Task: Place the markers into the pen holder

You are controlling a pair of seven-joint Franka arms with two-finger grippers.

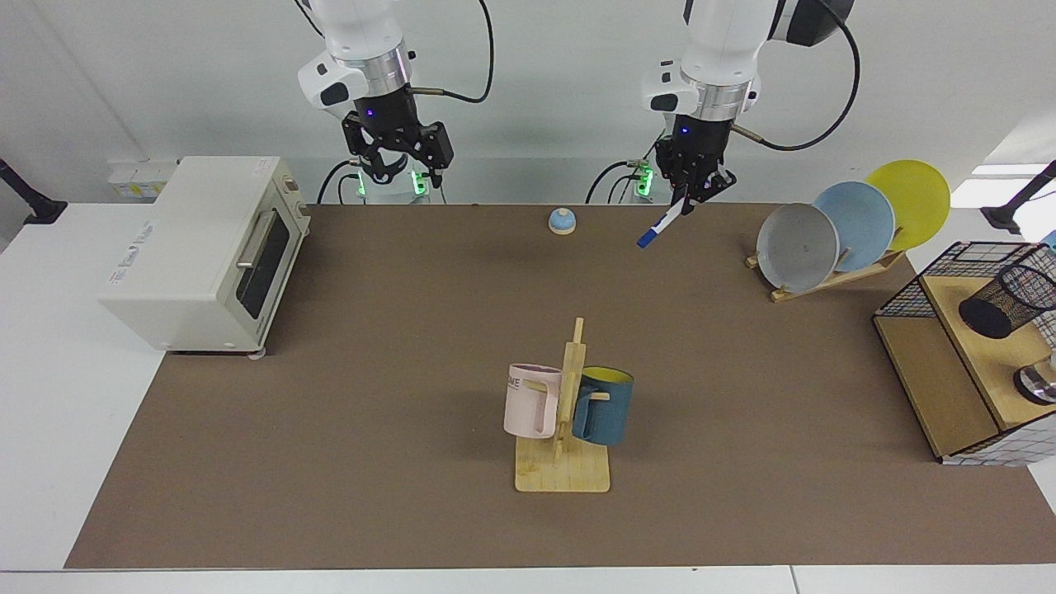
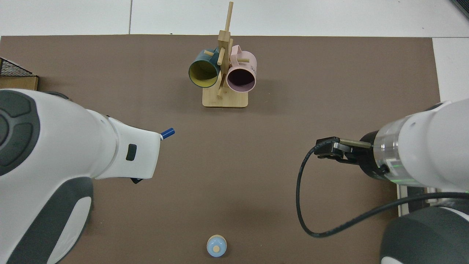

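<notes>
A robot lab: bare white walls; brown mat staged with toaster oven.

Two cameras look at one brown table.

One camera sits across the table, up high, and faces both robot arms; it is far enough back to see the whole mat. The other looks straight down from above the arms, closer in, turned the other way round. Both see the mug rack and the little blue bell.
</notes>
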